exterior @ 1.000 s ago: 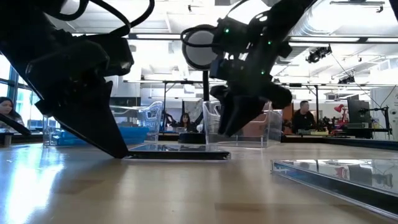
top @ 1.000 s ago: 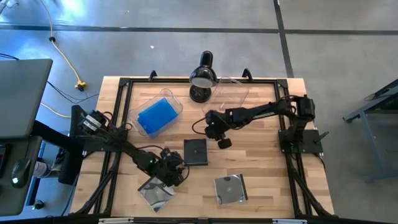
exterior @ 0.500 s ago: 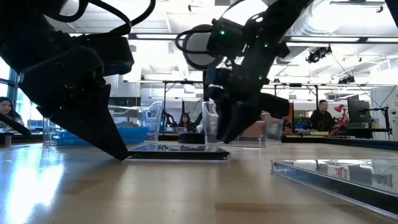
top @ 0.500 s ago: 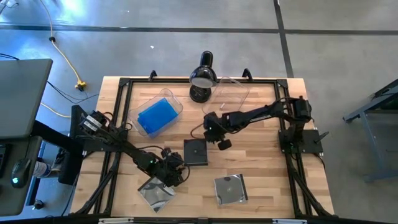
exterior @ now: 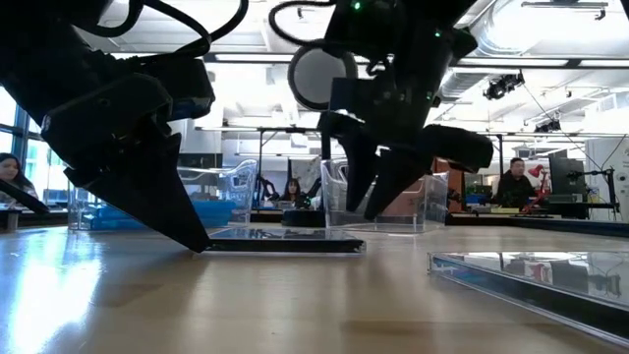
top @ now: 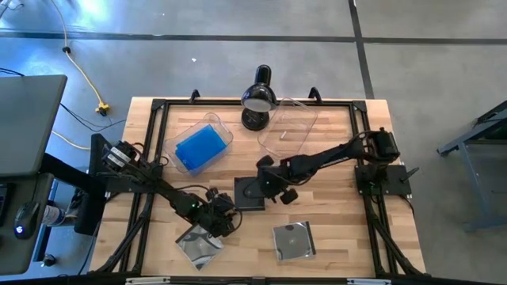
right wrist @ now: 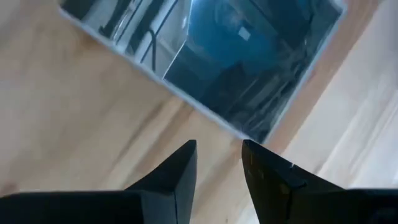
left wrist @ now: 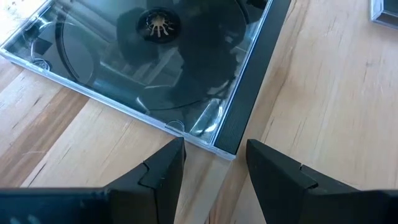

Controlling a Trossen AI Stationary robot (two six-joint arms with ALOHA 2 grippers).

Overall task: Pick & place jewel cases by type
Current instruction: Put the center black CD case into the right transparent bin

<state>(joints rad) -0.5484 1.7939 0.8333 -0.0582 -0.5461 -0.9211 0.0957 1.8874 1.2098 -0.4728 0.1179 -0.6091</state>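
Note:
A clear jewel case (left wrist: 155, 62) with a silvery disc lies flat on the table near the front left (top: 198, 244). My left gripper (left wrist: 214, 168) is open, its fingers standing on either side of a dark jewel case's near corner (left wrist: 224, 148) without visibly touching it. This dark jewel case (top: 249, 194) lies flat at the table's middle. My right gripper (top: 257, 188) hangs open above its far right part, fingers pointing down (right wrist: 217, 162), nothing between them. A second clear jewel case (top: 293, 240) lies near the front edge. Blue jewel cases (top: 196, 148) lie in a clear tub.
An empty clear tub (top: 289, 123) and a black desk lamp (top: 257, 96) stand at the table's far edge. The tub with the blue cases (top: 222, 131) is at the far left. Bare wood lies at the right (top: 341, 214). People show in the room behind.
My right gripper has moved toward the table's near edge and somewhat left, from beside the empty tub to above the dark jewel case, rolling its wrist as it went. Its fingers stay open. My left gripper has kept still at the dark case's corner.

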